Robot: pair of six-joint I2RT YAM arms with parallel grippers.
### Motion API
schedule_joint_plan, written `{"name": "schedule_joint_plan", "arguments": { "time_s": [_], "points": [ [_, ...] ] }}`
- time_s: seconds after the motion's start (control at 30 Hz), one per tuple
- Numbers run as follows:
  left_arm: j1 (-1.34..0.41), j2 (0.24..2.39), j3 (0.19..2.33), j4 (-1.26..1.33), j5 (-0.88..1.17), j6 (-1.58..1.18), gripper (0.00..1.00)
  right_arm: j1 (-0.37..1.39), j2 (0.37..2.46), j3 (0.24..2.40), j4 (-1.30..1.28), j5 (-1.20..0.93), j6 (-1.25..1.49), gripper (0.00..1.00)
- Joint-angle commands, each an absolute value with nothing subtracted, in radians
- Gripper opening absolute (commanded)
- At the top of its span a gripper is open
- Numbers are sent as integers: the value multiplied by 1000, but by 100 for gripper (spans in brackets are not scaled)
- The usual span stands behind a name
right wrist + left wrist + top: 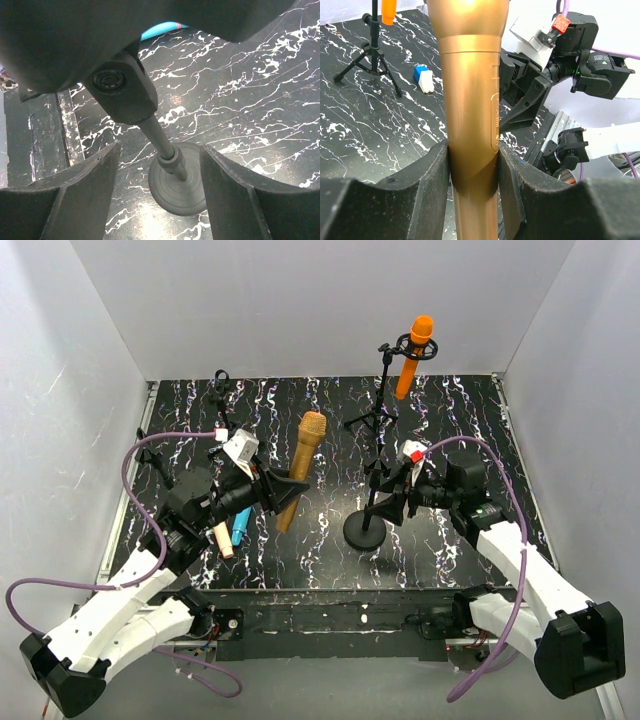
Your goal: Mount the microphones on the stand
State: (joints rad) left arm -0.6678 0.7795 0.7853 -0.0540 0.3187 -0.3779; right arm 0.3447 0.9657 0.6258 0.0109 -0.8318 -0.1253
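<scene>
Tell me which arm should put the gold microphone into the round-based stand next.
Left. The left hand is shut on the slim gold-bronze microphone, near the black round-based stand. The right hand sits open around that stand's pole, holding no microphone, so it likely suits steadying.

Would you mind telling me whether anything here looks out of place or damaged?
Nothing looks damaged or spilled. The one stray item is a small blue-and-white block lying loose near the tripod stand.
</scene>
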Motion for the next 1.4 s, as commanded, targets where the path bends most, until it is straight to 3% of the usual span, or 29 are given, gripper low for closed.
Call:
{"name": "schedule_joint_plan", "arguments": {
  "time_s": [0.0,0.73,1.1,1.13,1.37],
  "points": [
    [-672,749,813,-55,302,-373,0,350,983,669,61,-827,-114,72],
    [-670,770,831,-66,308,-348,0,350,1061,729,61,-827,-114,72],
    [-670,756,833,-81,302,-337,0,351,1160,989,61,-827,-114,72],
    [-670,756,833,-86,301,-336,0,351,1167,1008,-185,-1336,-499,2],
    [-672,747,821,-87,296,-330,0,351,1174,1031,-259,-1344,-531,1]
  ]
}}
